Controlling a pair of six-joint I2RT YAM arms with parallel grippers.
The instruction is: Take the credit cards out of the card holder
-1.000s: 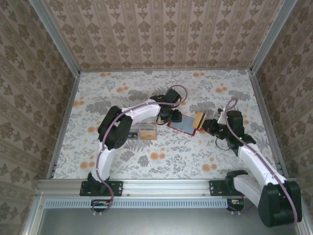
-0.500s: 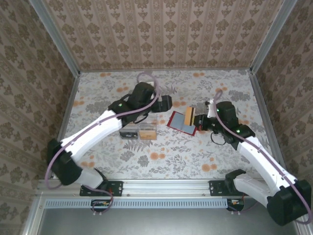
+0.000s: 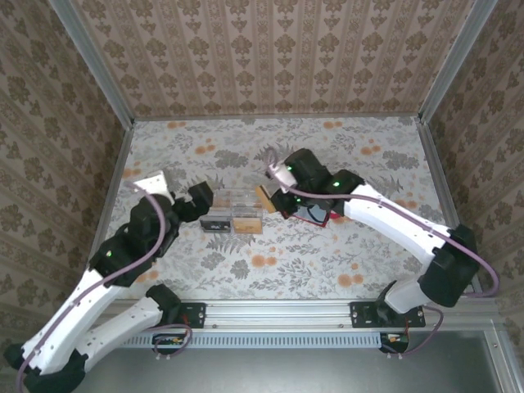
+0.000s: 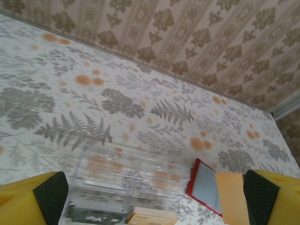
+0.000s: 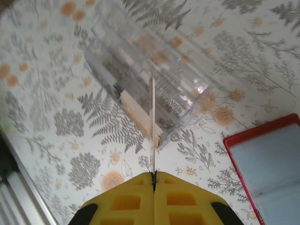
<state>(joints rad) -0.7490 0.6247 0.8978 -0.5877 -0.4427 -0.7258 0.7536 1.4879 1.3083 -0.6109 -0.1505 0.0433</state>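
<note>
A flat white tabletop printed with grey ferns and orange blossoms (image 3: 327, 270) forms the floor; beige wallpapered walls with striped damask motifs (image 3: 278, 57) rise on three sides; silver aluminium posts (image 3: 92, 65) mark the corners; a silver aluminium rail (image 3: 278, 311) edges the near side; the light is soft and even.

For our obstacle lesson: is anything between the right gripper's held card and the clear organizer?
Nothing visible. The right gripper holds the orange card edge-on, close to the clear organizer; a tan card lies at its near side.
</note>
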